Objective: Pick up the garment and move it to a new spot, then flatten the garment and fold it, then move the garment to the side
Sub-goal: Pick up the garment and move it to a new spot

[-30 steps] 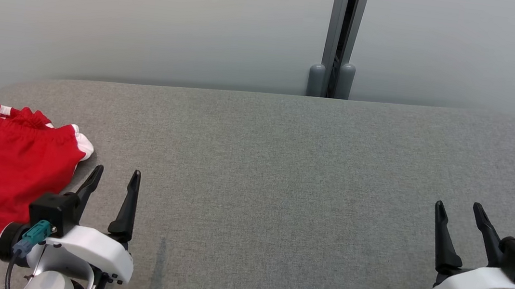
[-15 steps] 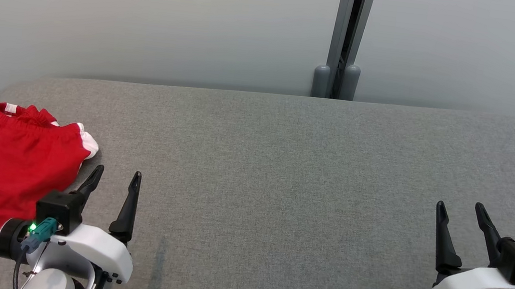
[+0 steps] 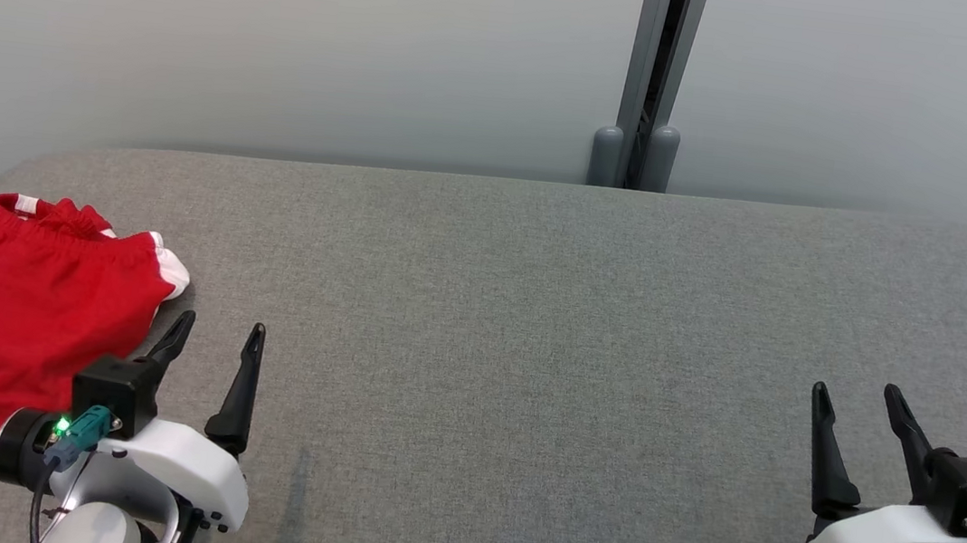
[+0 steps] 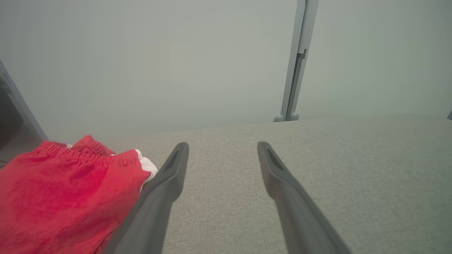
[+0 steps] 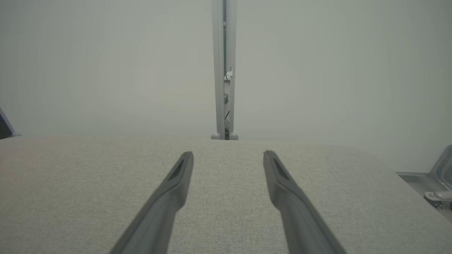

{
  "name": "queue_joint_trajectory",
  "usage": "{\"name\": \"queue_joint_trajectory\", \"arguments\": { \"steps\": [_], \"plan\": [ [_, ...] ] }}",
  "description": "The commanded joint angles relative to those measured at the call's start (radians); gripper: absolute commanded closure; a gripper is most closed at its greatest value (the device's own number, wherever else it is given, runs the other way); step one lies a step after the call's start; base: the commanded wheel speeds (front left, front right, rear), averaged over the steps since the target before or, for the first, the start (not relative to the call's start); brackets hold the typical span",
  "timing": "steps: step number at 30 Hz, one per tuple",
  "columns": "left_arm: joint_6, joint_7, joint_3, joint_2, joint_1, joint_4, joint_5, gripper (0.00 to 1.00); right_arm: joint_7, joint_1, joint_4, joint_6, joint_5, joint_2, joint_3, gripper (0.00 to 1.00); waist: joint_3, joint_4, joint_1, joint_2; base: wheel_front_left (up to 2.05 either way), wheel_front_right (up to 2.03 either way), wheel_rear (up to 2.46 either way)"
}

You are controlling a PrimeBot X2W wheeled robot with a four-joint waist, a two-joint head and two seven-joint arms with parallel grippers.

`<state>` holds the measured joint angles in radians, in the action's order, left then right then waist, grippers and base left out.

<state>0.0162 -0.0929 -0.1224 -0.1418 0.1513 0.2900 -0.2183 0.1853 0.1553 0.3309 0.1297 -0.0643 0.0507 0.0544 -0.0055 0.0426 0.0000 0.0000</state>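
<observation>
Red garment point(image 3: 4, 326) lying at left end of grey worktop point(image 3: 533, 314), right beside left hand point(image 3: 219, 328). Left hand spread wide, gripping nothing. Right hand point(image 3: 854, 391) same deal, spread and empty, well off to right.

The left tool point(image 3: 222, 322) and right tool point(image 3: 854, 388) each have two long black fingers point(image 3: 241, 390), a white shell point(image 3: 188, 467), a black block point(image 3: 114, 393) and a teal plug point(image 3: 87, 427) with a dark cable point(image 3: 36, 512).

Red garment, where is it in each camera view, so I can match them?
Head view: red garment at the left edge, beside the left gripper.
Left wrist view: lower left corner, beside the gripper's finger.
Right wrist view: grey table ahead of the right gripper.
Shared landmark: grey post behind the table's far edge.
</observation>
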Motion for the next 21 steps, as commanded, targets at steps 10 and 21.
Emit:
{"name": "queue_joint_trajectory", "arguments": {
  "steps": [10, 21],
  "plan": [
    [-0.007, -0.001, -0.002, 0.002, 0.022, 0.008, -0.022, 0.0, 0.003, 0.005, 0.002, 0.002, -0.032, 0.002, 0.0, 0.0, 0.001, 0.004, 0.0, 0.0, 0.0, 0.0, 0.0],
    [-0.021, -0.006, -0.005, 0.011, 0.054, 0.006, -0.039, 0.0, -0.005, 0.021, -0.015, 0.002, -0.035, 0.003, -0.001, 0.0, 0.019, 0.088, 0.0, 0.0, 0.0, 0.0, 0.0]
  ]
}}
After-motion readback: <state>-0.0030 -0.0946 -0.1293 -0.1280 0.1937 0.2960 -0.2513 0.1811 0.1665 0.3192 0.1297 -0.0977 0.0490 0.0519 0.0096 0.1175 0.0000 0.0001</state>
